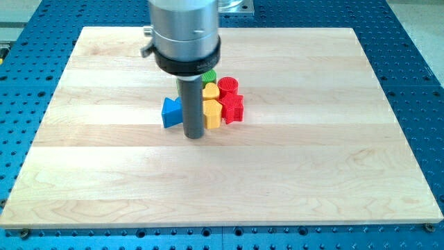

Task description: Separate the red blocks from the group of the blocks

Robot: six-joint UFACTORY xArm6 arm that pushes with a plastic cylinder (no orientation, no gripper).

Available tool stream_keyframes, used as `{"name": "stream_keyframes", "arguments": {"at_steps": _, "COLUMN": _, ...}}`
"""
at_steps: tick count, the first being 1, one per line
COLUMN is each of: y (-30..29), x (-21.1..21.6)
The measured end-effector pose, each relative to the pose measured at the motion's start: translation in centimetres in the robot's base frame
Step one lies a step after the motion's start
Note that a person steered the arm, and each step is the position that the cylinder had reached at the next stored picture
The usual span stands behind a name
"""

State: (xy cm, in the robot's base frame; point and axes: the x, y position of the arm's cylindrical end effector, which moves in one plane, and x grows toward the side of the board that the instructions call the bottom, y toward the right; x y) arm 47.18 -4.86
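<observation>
1. Camera view: pale wooden worktop [291, 180] of glued planks, sitting on a blue perforated metal base [409, 42] that shows on all sides.
2. Arm: grey cylindrical housing [184, 28] with a black collar comes in from the view's top; a straight dark rod [192, 104] hangs down from it.
3. No gripper on this rig, so there is no open or closed state to tell, only the rod. My tip [194, 135] is down at the worktop, at the view's bottom-left edge of the block cluster.
4. Cluster sits slightly to the view's top-left of worktop centre, tightly packed.
5. Red cylinder [228, 87]: at the cluster's right, upper side, touching the yellow blocks to its left.
6. Red star-like block [233, 107]: just below the red cylinder, touching it, on the cluster's lower right.
7. Yellow blocks [211, 104]: two stacked in the view, between the rod and the reds; exact shapes are unclear. The lower one is right against my tip's right.
8. Green block [210, 75]: at the cluster's top, mostly hidden behind the collar, shape not readable.
9. Blue triangular block [171, 112]: just left of the rod, apparently touching it; the rod stands between it and the yellows.
10. Both reds are still in contact with the group.
</observation>
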Motion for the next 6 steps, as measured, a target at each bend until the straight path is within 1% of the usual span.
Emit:
{"name": "stream_keyframes", "arguments": {"at_steps": 1, "y": 1.6, "x": -4.7}}
{"name": "stream_keyframes", "arguments": {"at_steps": 2, "y": 1.9, "x": 2.2}}
{"name": "stream_keyframes", "arguments": {"at_steps": 3, "y": 6.4, "x": 1.0}}
{"name": "stream_keyframes", "arguments": {"at_steps": 4, "y": 6.9, "x": -2.9}}
{"name": "stream_keyframes", "arguments": {"at_steps": 5, "y": 5.5, "x": -5.1}}
{"name": "stream_keyframes", "arguments": {"at_steps": 6, "y": 5.2, "x": -6.2}}
